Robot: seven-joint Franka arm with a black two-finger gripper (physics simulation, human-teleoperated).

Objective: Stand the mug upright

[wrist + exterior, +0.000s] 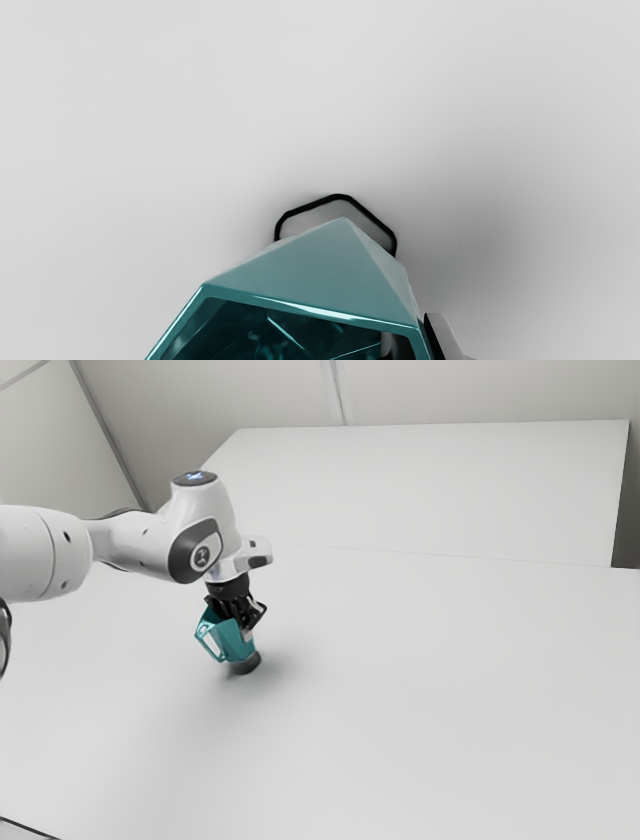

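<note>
Okay, exterior view first: arm (135, 545) comes in from the exterior view's left, gripper (240, 616) pointing down at the teal mug (238, 644). Mug is low over the table (420, 710), tilted, mouth end up toward the exterior view's left, dark foot (244, 664) down toward the right. Can't tell if the foot sits flat or touches at one edge. Handle (209, 640) sticks out on the exterior view's left side. White tabletop runs on broadly from the mug to the exterior view's right and down toward the bottom of the view; mug is well apart from the far edge. Thin seam crosses behind the arm; beyond it the white surface goes on to a straight back edge and a side edge at the exterior view's right. Dark line cuts the bottom left corner. Soft shadow around the foot.

Wrist view: looking into the mug's mouth, angular rim, shiny lip. Gripper is closed down on the mug wall near the rim, one finger inside the mouth, the other right against the outside. Outer finger is close along the wall; inner one mostly hidden by the lip. Black angular outline (310, 205) pokes out past the mug's faceted side, grey inside it; can't tell what part it is. Pale table surface extends around mug and outline, darker shadow on the outer finger's side.
</note>
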